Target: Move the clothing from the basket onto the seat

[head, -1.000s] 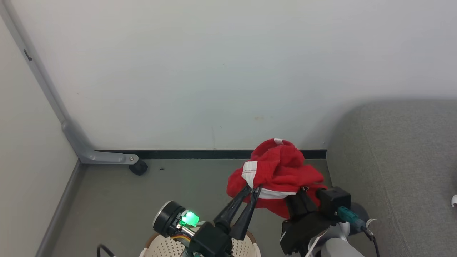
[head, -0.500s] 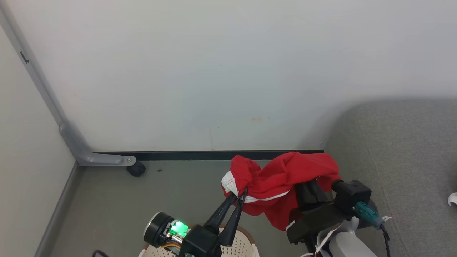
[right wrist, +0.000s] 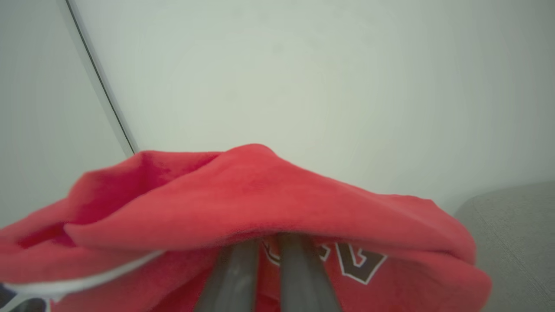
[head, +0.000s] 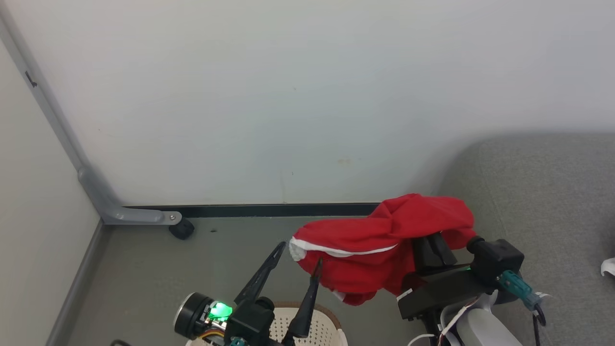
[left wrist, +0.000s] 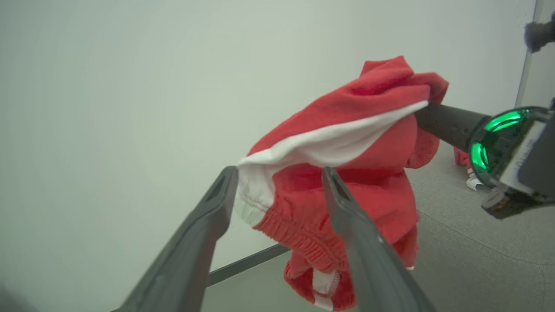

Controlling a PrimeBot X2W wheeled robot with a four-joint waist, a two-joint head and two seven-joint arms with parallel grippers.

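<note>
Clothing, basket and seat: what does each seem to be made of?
The clothing looks like soft, matte red fleece or knit with white trim: it drapes and folds. The basket looks like smooth cream moulded plastic, pierced by round holes, with a brown rim. The seat looks like matte grey woven upholstery, finely textured.

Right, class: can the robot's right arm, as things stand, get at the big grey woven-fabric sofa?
Probably yes. The right gripper, shut on the soft bright-red garment, hangs beside the rounded corner of the grey sofa with nothing between, and the left gripper stands open, so it does not hold the cloth back.
</note>
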